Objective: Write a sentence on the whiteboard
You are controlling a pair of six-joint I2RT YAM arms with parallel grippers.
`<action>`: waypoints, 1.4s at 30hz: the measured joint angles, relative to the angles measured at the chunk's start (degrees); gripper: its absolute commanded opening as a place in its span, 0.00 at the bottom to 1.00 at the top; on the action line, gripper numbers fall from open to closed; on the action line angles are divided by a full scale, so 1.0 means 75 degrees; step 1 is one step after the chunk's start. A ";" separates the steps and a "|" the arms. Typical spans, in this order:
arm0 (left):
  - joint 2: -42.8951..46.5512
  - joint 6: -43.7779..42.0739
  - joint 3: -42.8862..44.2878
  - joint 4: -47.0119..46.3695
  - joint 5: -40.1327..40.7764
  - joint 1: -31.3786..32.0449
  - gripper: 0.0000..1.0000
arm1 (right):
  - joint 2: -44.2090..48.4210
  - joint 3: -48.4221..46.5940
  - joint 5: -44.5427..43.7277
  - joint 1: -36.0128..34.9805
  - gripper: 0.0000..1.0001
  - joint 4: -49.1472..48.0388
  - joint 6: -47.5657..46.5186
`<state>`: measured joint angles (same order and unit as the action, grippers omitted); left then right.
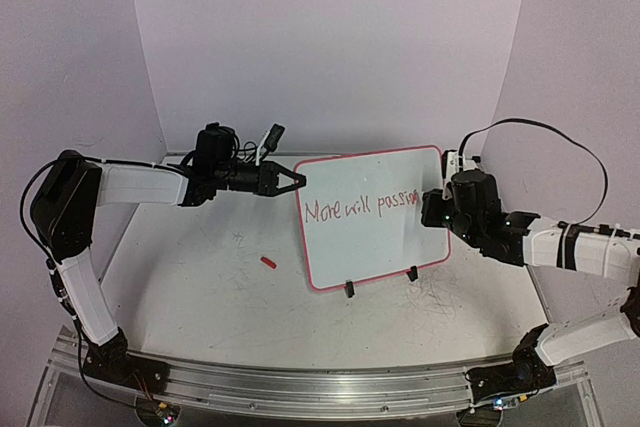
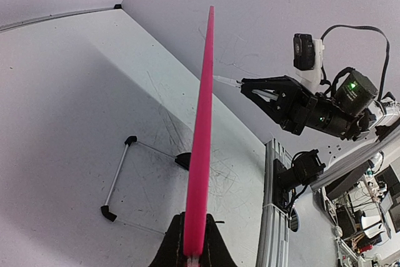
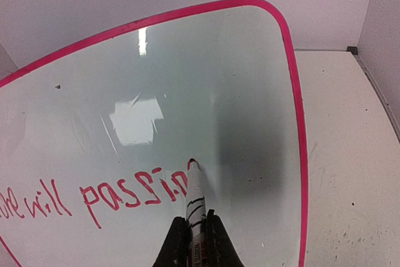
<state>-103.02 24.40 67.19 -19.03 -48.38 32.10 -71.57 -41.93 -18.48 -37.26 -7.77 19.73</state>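
Right gripper [image 3: 195,234]: clamped on the marker [image 3: 194,192], long axis toward 12 o'clock, tip on the whiteboard [image 3: 212,79]. I read the sentence [image 3: 119,195] trailing toward 9 o'clock. Left gripper [image 2: 194,245]: clamped on the board's far rim, above the counter [image 1: 200,277].

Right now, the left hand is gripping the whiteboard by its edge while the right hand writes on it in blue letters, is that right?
Nearly. The lettering is red, not blue; the right wrist view shows it. The rest holds: the left hand grips the whiteboard by its edge, and the right hand holds the marker tip to it.
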 measured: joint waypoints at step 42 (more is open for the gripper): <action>0.0008 -0.0012 0.0013 0.0005 0.0020 0.0006 0.00 | 0.2485 0.0505 0.0974 -0.0096 0.00 0.0922 -0.0168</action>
<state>-102.96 24.32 67.29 -18.99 -48.23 32.14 -52.93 -38.15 -11.17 -37.97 -0.86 18.47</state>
